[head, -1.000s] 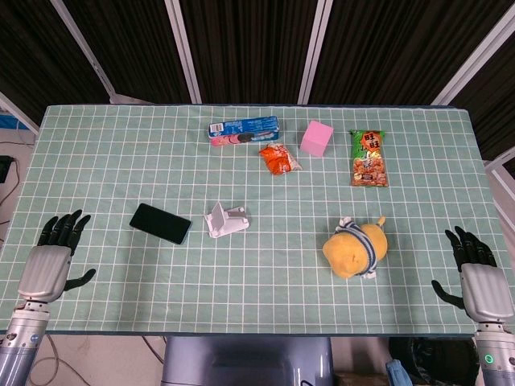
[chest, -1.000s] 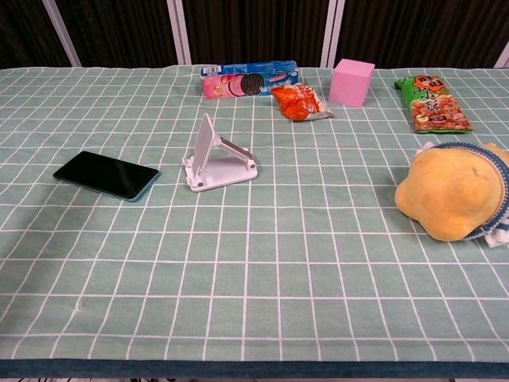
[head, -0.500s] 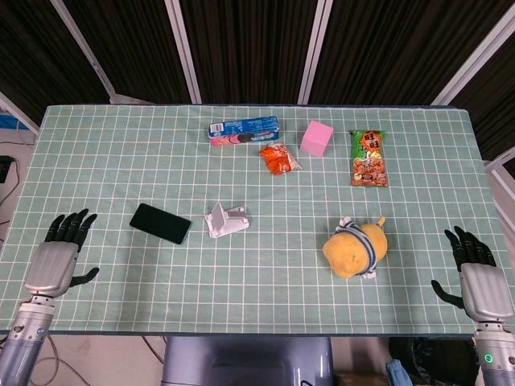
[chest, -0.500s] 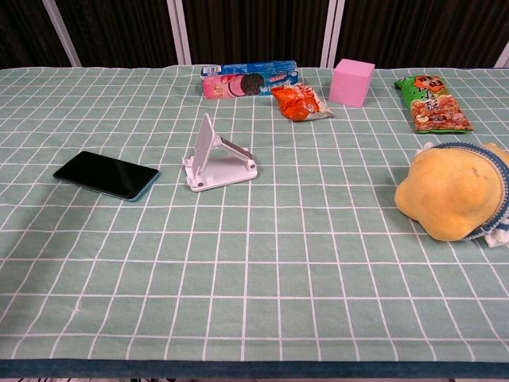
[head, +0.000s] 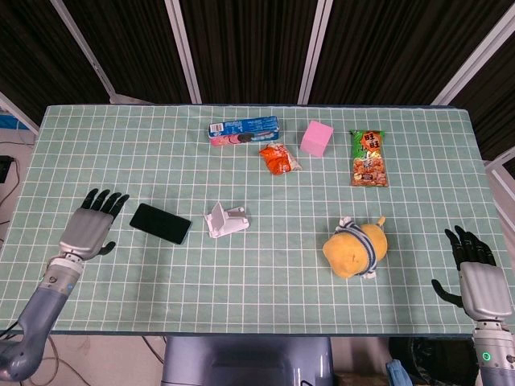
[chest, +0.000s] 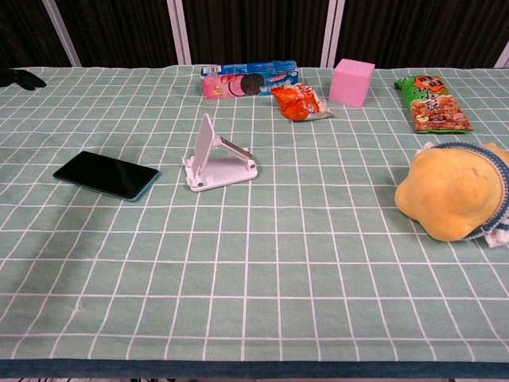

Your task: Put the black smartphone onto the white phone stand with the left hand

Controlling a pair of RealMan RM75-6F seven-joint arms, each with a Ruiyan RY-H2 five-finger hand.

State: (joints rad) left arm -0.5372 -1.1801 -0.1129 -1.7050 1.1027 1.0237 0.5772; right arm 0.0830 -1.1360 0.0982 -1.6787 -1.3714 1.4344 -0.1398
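The black smartphone (head: 160, 223) (chest: 106, 175) lies flat on the green checked cloth, left of centre. The white phone stand (head: 224, 219) (chest: 216, 158) stands just to its right with nothing on it. My left hand (head: 91, 224) hovers open, fingers spread, a short way left of the phone and not touching it; only its fingertips (chest: 21, 77) show at the chest view's left edge. My right hand (head: 478, 277) is open at the table's near right corner, holding nothing.
Along the back sit a blue cookie box (head: 243, 129), an orange snack packet (head: 278, 158), a pink cube (head: 316, 138) and a green snack bag (head: 368, 158). A yellow plush toy (head: 355, 248) lies right of centre.
My left hand has moved forward and right from the table's near left edge toward the phone. The right hand, phone and stand have not moved.
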